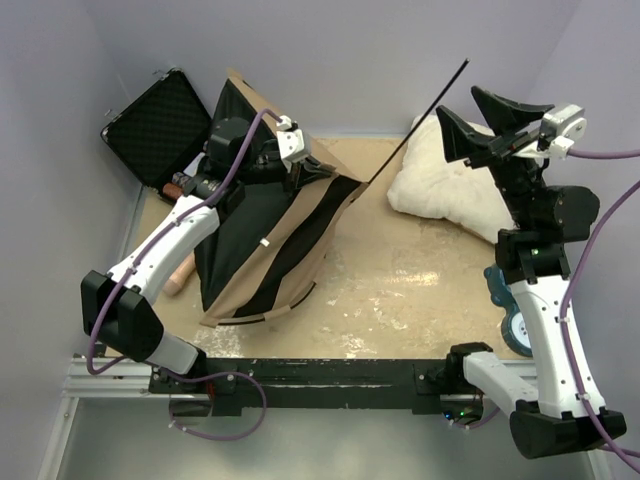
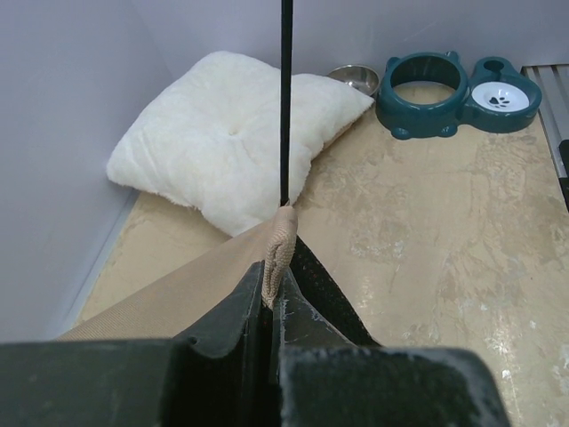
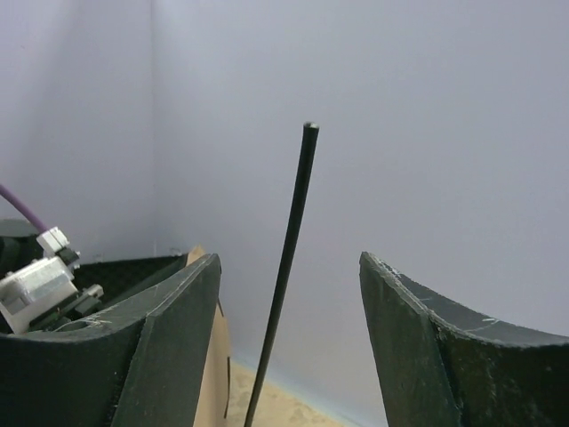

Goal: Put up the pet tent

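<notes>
We find the left gripper [image 2: 269, 298] clamped shut on a tan corner of the tent [image 1: 262, 245], where a pole [image 1: 425, 108] emerges. The tent sits crumpled at the left of the table [image 1: 420, 285], with the pole slanting up to the right. The right gripper [image 3: 289, 298] stands wide open and holds nothing; the pole tip rises between its jaws, touching neither.

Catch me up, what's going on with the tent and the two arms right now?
The left tool is shut on a tan fabric loop at the edge of the tent, where a thin black pole sticks out toward the white cushion. The right tool is raised and open, with the pole's free end showing between its fingers, not gripped. The tent lies slumped on the table, not yet standing.
</notes>
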Controlling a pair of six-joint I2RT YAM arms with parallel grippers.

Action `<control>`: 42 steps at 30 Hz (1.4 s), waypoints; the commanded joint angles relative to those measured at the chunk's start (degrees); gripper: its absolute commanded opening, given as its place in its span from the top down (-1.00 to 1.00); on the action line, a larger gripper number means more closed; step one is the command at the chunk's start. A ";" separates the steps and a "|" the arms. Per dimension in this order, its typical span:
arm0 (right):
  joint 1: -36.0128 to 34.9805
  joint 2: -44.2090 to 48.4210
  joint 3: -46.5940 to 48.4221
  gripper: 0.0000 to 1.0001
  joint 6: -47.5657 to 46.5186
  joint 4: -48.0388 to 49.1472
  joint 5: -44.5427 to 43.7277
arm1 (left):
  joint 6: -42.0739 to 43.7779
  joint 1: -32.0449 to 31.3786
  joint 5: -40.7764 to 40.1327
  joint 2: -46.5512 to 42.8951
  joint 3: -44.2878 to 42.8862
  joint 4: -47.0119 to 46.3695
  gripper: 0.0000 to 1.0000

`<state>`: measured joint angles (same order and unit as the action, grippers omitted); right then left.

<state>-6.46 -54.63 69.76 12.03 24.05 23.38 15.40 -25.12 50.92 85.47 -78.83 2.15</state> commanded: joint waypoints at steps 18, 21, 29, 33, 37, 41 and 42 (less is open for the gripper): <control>0.04 -6.01 3.63 -0.17 5.63 16.55 1.06 | -1.25 0.60 4.72 -3.29 0.96 -4.53 1.00; 0.04 -6.71 3.63 -0.12 7.74 19.27 0.88 | -1.25 0.60 4.81 -3.29 1.04 -4.53 1.00; 0.04 -8.39 4.60 0.30 9.85 21.65 2.72 | -1.78 0.60 4.90 -3.21 1.13 -4.88 1.00; 0.04 -8.56 4.69 0.63 9.68 21.48 3.78 | -1.69 0.60 4.98 -3.21 1.04 -4.61 1.00; 0.04 -8.82 5.04 1.00 9.15 21.12 4.22 | -1.95 0.60 5.25 -2.77 0.61 -4.61 1.00; -0.13 -10.31 7.67 1.00 4.77 13.76 6.50 | -4.32 0.60 6.12 -1.98 -1.41 -5.66 1.00; -0.31 -10.67 8.20 1.00 2.93 11.65 7.03 | -5.37 0.60 6.65 -1.71 -2.46 -6.10 1.00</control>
<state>-6.48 -64.14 73.84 20.53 41.10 27.88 13.41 -24.86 54.43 84.36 -77.89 0.86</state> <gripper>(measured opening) 0.030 0.056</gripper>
